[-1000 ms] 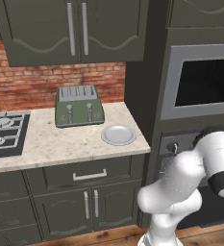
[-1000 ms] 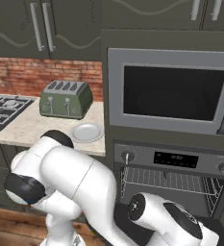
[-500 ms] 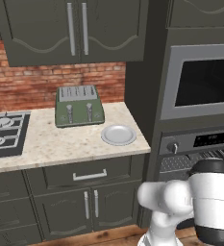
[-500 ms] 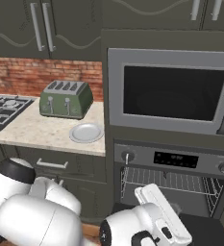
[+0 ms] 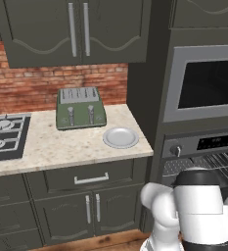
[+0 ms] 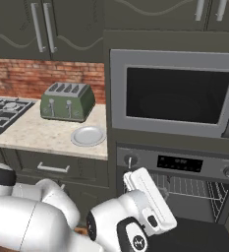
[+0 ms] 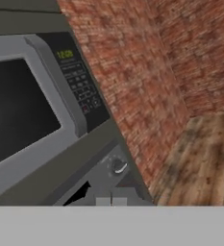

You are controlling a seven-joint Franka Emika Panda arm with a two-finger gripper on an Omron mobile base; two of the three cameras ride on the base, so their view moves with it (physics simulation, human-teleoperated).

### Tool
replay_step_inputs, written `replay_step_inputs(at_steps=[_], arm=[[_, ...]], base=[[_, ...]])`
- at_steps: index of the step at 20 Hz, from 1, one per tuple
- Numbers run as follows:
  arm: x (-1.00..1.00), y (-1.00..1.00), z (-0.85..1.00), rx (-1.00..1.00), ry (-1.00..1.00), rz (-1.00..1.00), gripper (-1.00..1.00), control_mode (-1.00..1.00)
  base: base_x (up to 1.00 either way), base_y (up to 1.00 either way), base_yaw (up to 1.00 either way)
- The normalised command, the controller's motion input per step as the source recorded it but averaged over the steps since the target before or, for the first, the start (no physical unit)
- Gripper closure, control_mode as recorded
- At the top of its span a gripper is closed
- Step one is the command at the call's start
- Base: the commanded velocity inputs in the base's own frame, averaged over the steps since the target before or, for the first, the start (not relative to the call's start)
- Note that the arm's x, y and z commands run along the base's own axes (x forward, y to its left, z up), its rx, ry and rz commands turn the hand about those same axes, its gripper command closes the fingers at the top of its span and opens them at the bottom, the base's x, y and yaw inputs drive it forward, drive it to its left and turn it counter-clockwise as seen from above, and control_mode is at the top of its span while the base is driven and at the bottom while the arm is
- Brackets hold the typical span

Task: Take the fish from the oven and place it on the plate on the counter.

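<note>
The oven point(image 6: 185, 162) stands open below the silver-framed unit, a small dark shape, likely the fish, just showing on its wire rack. Its knob point(image 5: 176, 150) and small display point(image 5: 213, 143) sit above the opening. The pale round plate point(image 5: 120, 138) lies empty on the beige counter point(image 5: 61, 149), right of the green toaster. My arm point(image 6: 145, 199) hangs low in front of the oven's left side. In the hand view my gripper point(image 7: 110, 202) is shut with nothing between its tips, pointing up past an oven knob point(image 7: 117, 166).
A green toaster point(image 5: 80, 108) stands behind the plate point(image 6: 88, 136). The black gas hob point(image 5: 3, 137) is at the counter's left end. The lowered oven door point(image 6: 199, 236) juts out at the bottom right. A brick wall point(image 7: 147, 72) and wooden floor point(image 7: 200, 158) lie to the oven's right.
The arm has folded down from a raised pose to a low one in front of the oven, its hand swinging up towards the oven front. Gripper stays shut; plate and toaster have not moved.
</note>
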Motion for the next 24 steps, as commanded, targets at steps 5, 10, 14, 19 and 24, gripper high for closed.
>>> replay_step_inputs(at_steps=[5, 10, 14, 19, 24], arm=[[-0.35, -0.02, 0.39, 0.02, 0.07, 0.34, 1.0, -1.0], [-0.4, 0.0, 0.18, -0.04, 0.26, 0.35, 1.0, -1.0], [-0.83, -0.06, -0.05, -0.1, 0.11, 0.46, 1.0, -1.0], [-0.6, -0.25, -0.01, -0.02, 0.02, 0.53, 1.0, -1.0], [-0.37, -0.4, 0.0, 0.0, 0.0, 0.56, 1.0, -1.0]], base=[[0.0, 0.0, 0.0], [0.0, 0.0, 0.0], [0.0, 0.0, 0.0], [0.0, 0.0, 0.0], [0.0, 0.0, 0.0]])
